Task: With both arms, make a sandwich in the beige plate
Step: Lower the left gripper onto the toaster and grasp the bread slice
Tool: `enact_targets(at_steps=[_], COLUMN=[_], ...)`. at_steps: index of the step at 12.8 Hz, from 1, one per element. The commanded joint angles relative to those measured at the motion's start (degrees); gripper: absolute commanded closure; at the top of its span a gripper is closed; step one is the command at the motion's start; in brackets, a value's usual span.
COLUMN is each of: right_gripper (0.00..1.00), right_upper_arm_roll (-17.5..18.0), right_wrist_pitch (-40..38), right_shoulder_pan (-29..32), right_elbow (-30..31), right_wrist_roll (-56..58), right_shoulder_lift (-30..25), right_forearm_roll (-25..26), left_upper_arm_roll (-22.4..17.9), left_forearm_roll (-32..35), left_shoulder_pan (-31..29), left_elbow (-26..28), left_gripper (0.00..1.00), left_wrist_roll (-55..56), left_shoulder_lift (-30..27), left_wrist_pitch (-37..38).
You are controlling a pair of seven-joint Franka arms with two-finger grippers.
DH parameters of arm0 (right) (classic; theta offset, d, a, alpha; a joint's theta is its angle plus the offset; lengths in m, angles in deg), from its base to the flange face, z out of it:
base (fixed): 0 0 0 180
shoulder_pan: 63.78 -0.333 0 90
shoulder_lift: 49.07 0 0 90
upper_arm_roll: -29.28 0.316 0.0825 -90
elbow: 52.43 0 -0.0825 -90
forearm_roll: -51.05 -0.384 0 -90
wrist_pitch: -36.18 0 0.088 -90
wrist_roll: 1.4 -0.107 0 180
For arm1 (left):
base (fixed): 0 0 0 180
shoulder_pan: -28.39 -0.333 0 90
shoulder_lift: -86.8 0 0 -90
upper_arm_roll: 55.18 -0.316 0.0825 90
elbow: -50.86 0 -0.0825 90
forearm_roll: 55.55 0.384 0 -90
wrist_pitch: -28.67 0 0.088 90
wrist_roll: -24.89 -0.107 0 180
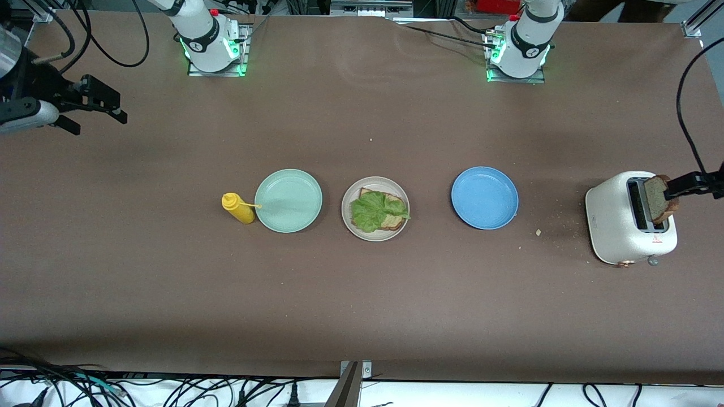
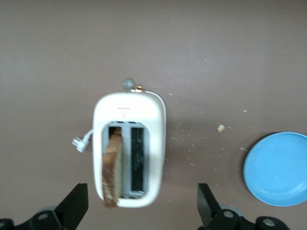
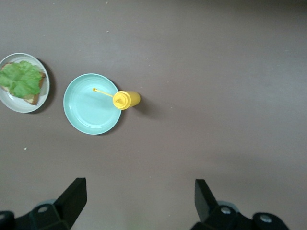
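Beige plate [image 1: 346,217]: mid bench, betw mint-green plate [image 1: 288,200] and blue plate [image 1: 485,197], all three in one row.
Sandwich so far: one bread slice [image 1: 396,219] flat in beige plate, lettuce leaf [image 1: 374,210] on top, covers most of slice; no top slice on it.
Second bread slice [image 1: 659,199]: upright in toaster slot, sticks well up out of it, tilted a bit.
Toaster [image 1: 619,226]: white, at left arm's end of bench, a bit nearer front cam than blue plate; crumbs on bench betw toaster and blue plate.
Mustard bottle [image 1: 238,208]: yellow, just beside mint-green plate on right-arm side, nozzle tip over that plate's rim.
Left gripper [image 2: 143,203]: up in air over toaster, fingers [image 2: 76,203] wide apart, nothing held; in wrist view slice and toaster sit betw the fingers, no contact seen.
Right gripper [image 3: 139,201]: up over bare bench toward right arm's end, well apart from plates, fingers [image 3: 74,199] spread wide, empty; arm moving.
Bench [image 1: 362,294]: brown, cables along its near edge.
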Motion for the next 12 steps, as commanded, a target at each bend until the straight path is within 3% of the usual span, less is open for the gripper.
enact_targets(at_steps=[1, 4, 5, 12], right_gripper=[0.00, 0.00, 0.00, 0.00], right_upper_arm_roll=[5.5, 5.1, 5.0, 4.9], right_wrist_pitch=[-2.2, -3.5, -3.9, -7.5], right_shoulder_pan=[3.1, 4.0, 4.0, 4.3], right_elbow=[-3.1, -4.2, -5.3, -5.5], right_wrist_roll=[-4.2, -4.2, -4.0, -4.0], right_shoulder_lift=[0.7, 1.9, 2.9, 3.7], right_forearm_roll=[4.9, 4.8, 4.8, 3.1], left_upper_arm_roll=[0.8, 0.8, 0.8, 0.9], left_forearm_roll=[1.5, 1.5, 1.5, 4.7], left_shoulder_pan=[-4.1, -5.6, -6.0, -8.0], left_elbow=[5.5, 19.5, 21.9, 26.8], left_gripper=[0.00, 0.00, 0.00, 0.03], left_wrist_roll=[-5.0, -4.8, -4.9, -5.1], left_shoulder_lift=[0.6, -4.3, -5.2, -5.1], left_wrist_pitch=[-8.6, -20.1, -21.3, -23.7])
